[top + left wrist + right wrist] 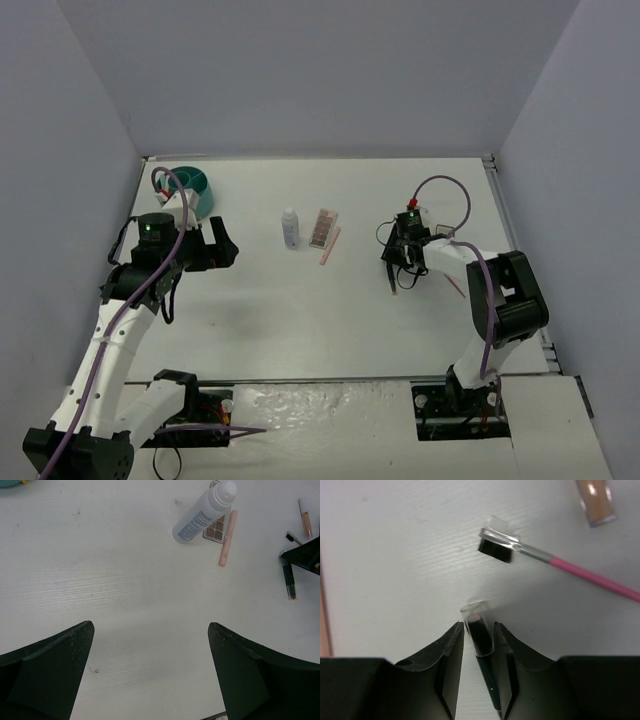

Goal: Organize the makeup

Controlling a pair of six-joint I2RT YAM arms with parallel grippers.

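Note:
My right gripper straddles a dark stick with a clear cap lying on the table. Its jaws are narrow: the stick rests against the right finger, and a strip of table shows beside the left finger. Just beyond lie a pink-handled brush and a beige tube. At mid-table a white bottle, a pinkish-brown palette and a pink stick lie together. My left gripper hangs wide open and empty, left of the bottle.
A round teal tub stands at the back left, behind the left arm. White walls enclose the table on three sides. The right arm's cable loops above its wrist.

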